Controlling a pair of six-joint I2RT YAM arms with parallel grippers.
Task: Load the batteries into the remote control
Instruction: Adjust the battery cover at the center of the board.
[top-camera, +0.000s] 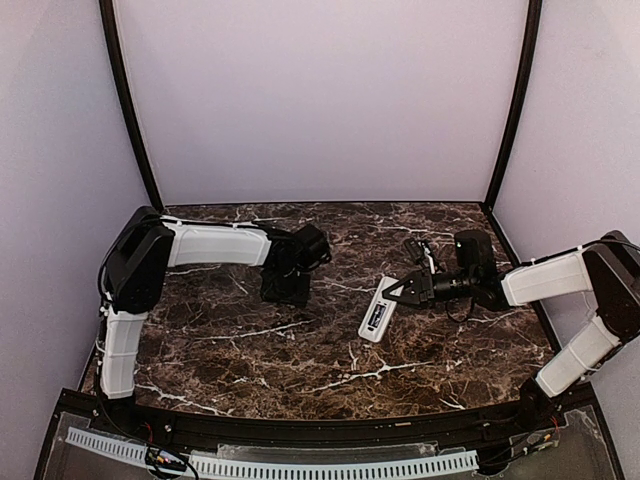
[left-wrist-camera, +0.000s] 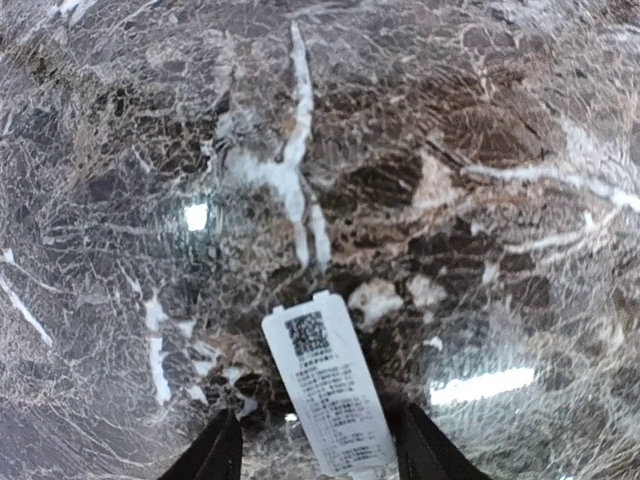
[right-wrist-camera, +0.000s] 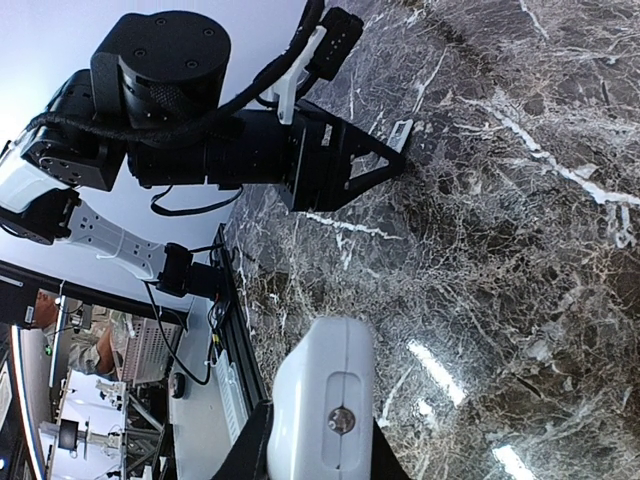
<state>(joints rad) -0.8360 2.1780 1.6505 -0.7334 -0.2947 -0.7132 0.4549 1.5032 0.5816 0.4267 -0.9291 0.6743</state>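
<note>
Dark marbled worktop from above: the right gripper is clamped on the white remote, right of centre. The left gripper points down at left. No batteries show.

Left wrist: a white labelled cover lies between fingers standing apart, with a gap on one side.

Right wrist: the remote sits gripped near the lens.

Likely step: gripping the cover. Close squarely on its long edges, holding the remote steady.

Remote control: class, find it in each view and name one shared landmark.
Top external: remote control just right of centre.
Left wrist: not in it.
Right wrist: bottom centre, between the right fingers.
Shared landmark: the dark marble table.
</note>
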